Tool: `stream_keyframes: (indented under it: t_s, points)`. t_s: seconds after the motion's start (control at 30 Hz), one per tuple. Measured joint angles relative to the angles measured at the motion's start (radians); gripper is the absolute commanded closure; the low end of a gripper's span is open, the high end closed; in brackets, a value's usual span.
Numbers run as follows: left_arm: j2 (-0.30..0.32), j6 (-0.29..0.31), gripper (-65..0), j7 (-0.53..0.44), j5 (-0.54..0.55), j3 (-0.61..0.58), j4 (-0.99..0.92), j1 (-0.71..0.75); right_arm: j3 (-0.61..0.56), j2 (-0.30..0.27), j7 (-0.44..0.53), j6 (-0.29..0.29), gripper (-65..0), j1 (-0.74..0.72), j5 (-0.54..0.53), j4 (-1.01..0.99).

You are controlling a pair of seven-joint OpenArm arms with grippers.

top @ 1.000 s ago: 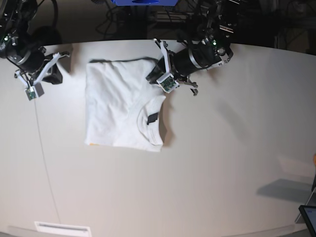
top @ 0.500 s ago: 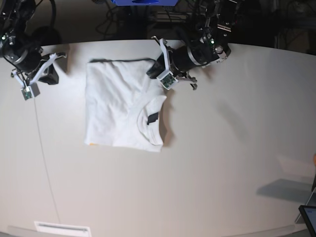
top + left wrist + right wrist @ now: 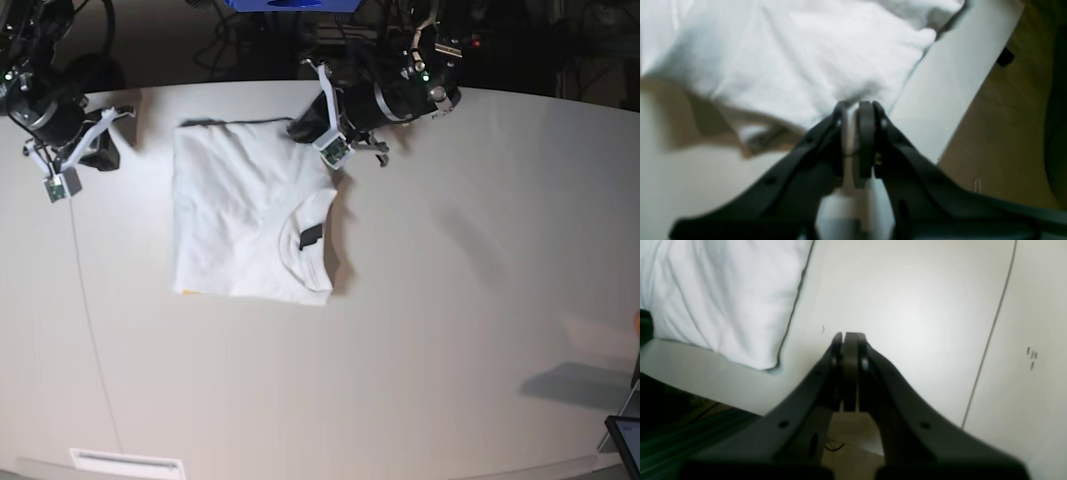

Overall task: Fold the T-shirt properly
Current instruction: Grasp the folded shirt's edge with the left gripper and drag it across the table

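White cotton is being displayed as a folded rectangle on the pale table [image 3: 450,300]: the T-shirt [image 3: 245,220] is lying in the upper left part of the base view, with its collar turned toward the right edge of the fold and a small black neck tag [image 3: 309,237] showing inside the neckline. A sliver of yellow print is being exposed at the lower left corner of the fold.

The left gripper [image 3: 303,128] is being held at the shirt's upper right corner; in the left wrist view its fingers [image 3: 867,133] are being pressed nearly together, with only a thin pale strip between them, and cloth is being pinched there. The right gripper [image 3: 846,340] is being kept off the fabric, over bare table just beside the shirt's edge, with its fingers pressed flat together on nothing. In the base view it is being held well to the left of the shirt.
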State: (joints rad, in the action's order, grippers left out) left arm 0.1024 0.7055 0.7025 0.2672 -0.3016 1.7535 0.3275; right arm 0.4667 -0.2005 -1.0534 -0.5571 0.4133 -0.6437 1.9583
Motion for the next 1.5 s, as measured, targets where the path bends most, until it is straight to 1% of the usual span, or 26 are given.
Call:
stream_keyframes:
  t_s: [0.17,0.4,0.53,0.83,1.23,1.33,1.43,1.5]
  points:
    - [-0.007,0.005,-5.7,-0.008,0.019,0.003,-0.061,-0.067,0.0,0.0,-0.003,0.0,-0.1,0.017,-0.003,0.0]
    - [-0.01,0.003,-5.7,-0.013,0.019,0.113,-0.124,-0.145,0.0,0.0,0.002,-0.003,-0.1,0.033,-0.003,0.0]
    - [-0.007,0.007,-5.7,-0.027,0.027,0.142,-0.187,-0.203,0.0,0.0,-0.003,-0.003,-0.1,0.047,-0.002,0.0]
    - [-0.008,0.007,-5.7,-0.034,0.026,0.145,-0.352,-0.377,-0.003,-0.001,-0.003,-0.004,-0.1,0.061,-0.003,0.0]
    - [-0.008,0.003,-5.7,-0.015,-0.001,0.135,-0.64,-0.659,-0.008,0.0,0.004,-0.004,-0.1,0.078,-0.003,0.0]
    - [-0.005,-0.001,-5.7,-0.068,-0.016,0.104,-0.706,-0.706,-0.03,-0.009,0.004,-0.003,-0.1,0.078,-0.002,0.0]
    - [0.001,-0.003,-5.7,-0.127,-0.005,0.006,-0.813,-0.779,-0.061,-0.009,0.004,-0.004,-0.1,0.074,-0.003,0.0]
    - [-0.016,-0.019,-5.7,-0.189,-0.006,-0.052,-0.881,-0.815,-0.061,-0.006,0.004,-0.008,-0.1,0.073,-0.003,0.0]
